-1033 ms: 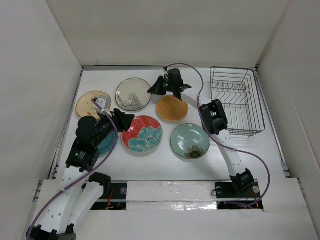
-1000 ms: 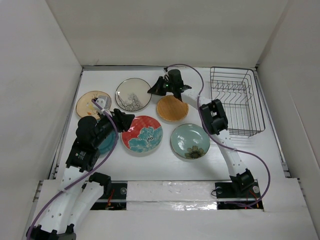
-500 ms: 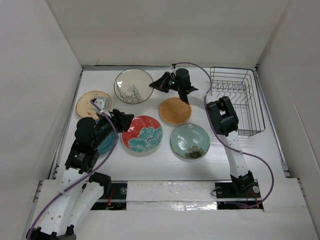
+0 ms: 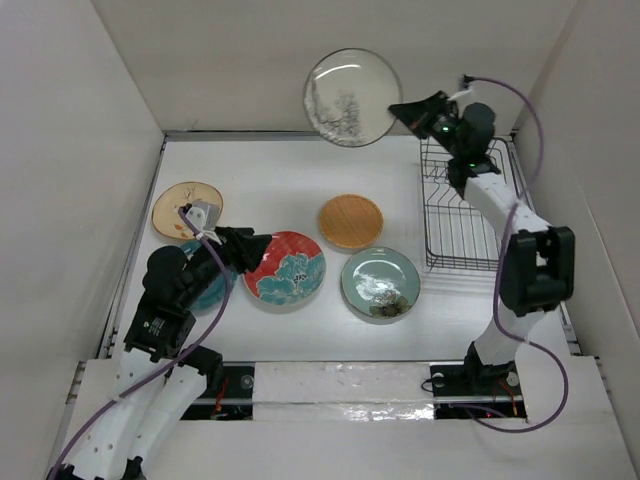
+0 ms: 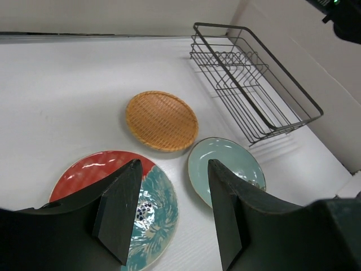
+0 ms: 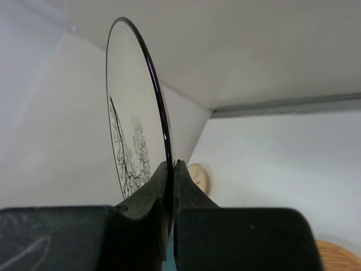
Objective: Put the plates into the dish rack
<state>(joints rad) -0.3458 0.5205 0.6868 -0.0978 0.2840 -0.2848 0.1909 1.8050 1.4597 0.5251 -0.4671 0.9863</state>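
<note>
My right gripper (image 4: 408, 110) is shut on the rim of the white plate with dark rim (image 4: 350, 97) and holds it high in the air, left of the black wire dish rack (image 4: 464, 200); the plate shows edge-on in the right wrist view (image 6: 135, 130). The rack holds no plates. My left gripper (image 4: 258, 243) is open and empty, over the left edge of the red plate with teal flowers (image 4: 287, 268). On the table lie the tan floral plate (image 4: 184, 208), the orange plate (image 4: 351, 221), the pale green plate (image 4: 380, 282) and the teal blue plate (image 4: 212, 288), mostly hidden under the left arm.
White walls close in the table on the left, back and right. The rack (image 5: 248, 84) stands against the right wall. The right arm's cable loops above the rack.
My right gripper has lifted the white dark-rimmed plate off the table and carried it up and to the right, towards the rack. The left arm has shifted slightly.
</note>
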